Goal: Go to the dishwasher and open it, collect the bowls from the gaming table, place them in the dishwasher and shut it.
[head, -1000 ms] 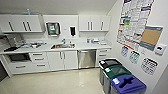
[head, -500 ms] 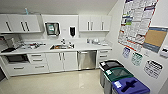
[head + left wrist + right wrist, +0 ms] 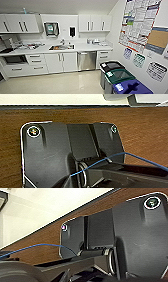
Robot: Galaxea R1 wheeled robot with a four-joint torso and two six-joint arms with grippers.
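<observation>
Here, near to far.
Floor (image 3: 62, 83): pale and glossy.
Bins (image 3: 120, 77): black, green and blue lids, against the right wall.
Dishwasher (image 3: 86, 60): steel front shut, under the white counter (image 3: 82, 47), right of the sink (image 3: 61, 47).
Posters (image 3: 137, 22): print too small to read.
Grippers: opening cannot be told.
</observation>
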